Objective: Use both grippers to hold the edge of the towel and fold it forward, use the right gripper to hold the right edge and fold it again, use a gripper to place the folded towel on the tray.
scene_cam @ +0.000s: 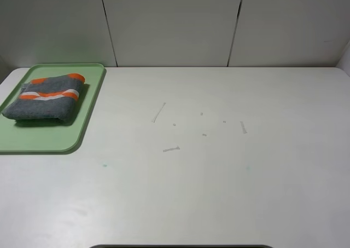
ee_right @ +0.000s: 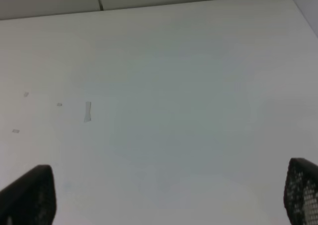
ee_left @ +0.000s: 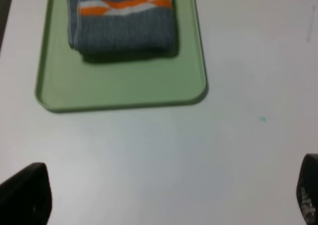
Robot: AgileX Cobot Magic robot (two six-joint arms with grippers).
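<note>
Woven cloth towel (scene_cam: pixel 46 97) — smooth plastic tray (scene_cam: pixel 82 125)

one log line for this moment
towel: folded, on tray | left gripper: open, empty | right gripper: open, empty

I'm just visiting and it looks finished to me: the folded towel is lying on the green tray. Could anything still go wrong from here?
Little, it seems, but two things:
1. The towel lies toward the far part of the tray, its orange-striped end close to the rim, so a nudge might push it over.
2. The left gripper hangs open above the table near the tray; a low move toward it could bump the tray.
</note>
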